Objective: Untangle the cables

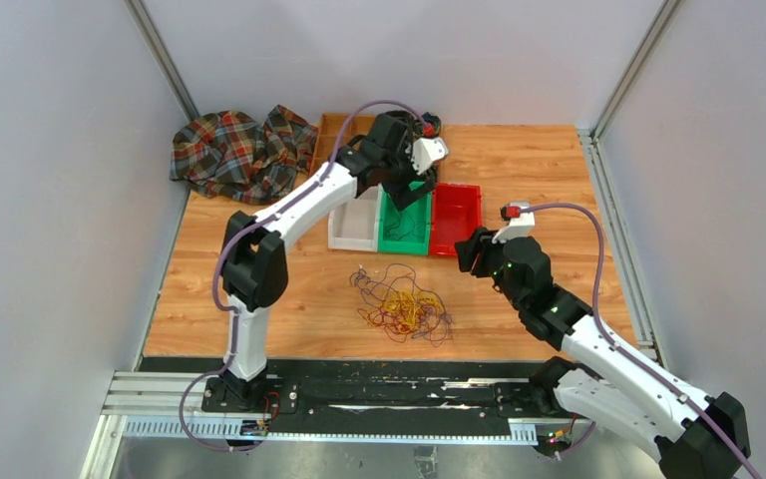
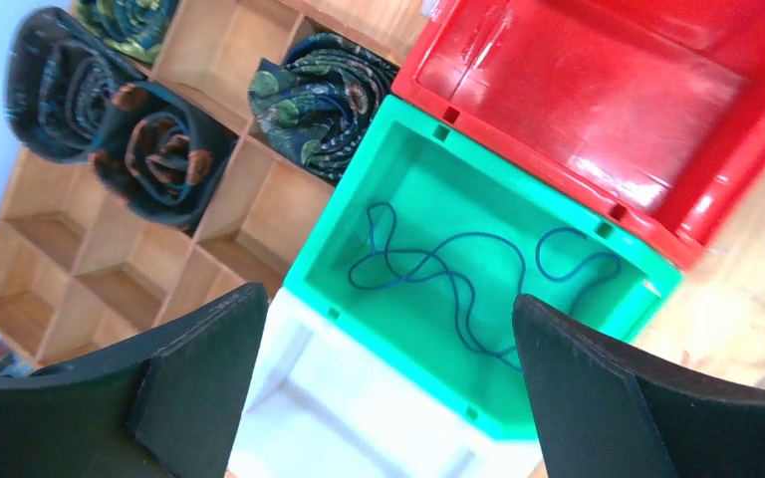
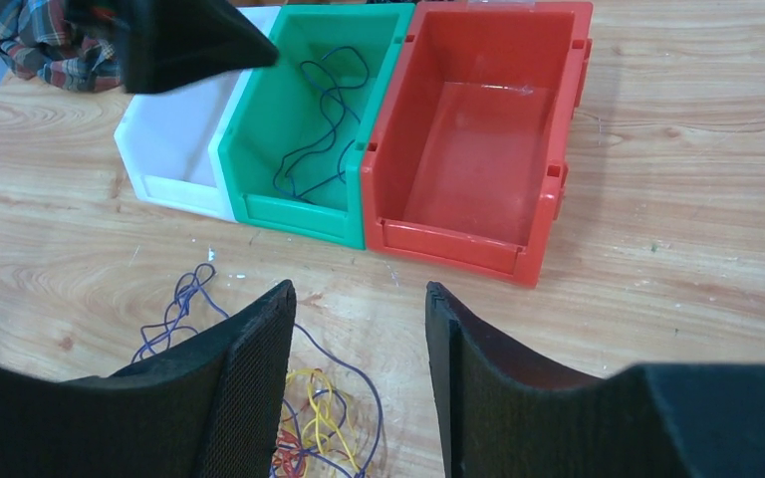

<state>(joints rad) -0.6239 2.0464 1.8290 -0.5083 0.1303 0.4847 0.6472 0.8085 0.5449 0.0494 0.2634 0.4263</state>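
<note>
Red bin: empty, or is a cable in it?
Empty: the red bin shows a bare floor; the one blue cable lies in the green bin.

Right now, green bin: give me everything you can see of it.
The green bin is an open-topped rectangular tub, glossy moulded plastic by the look, with a lowered front lip and small slots in its rim. It stands upright on the wooden table, in the middle of a row, its sides against the white bin and the red bin. One thin dark blue cable lies in loose loops on its floor. The left tool hangs open above it, not touching.
</note>
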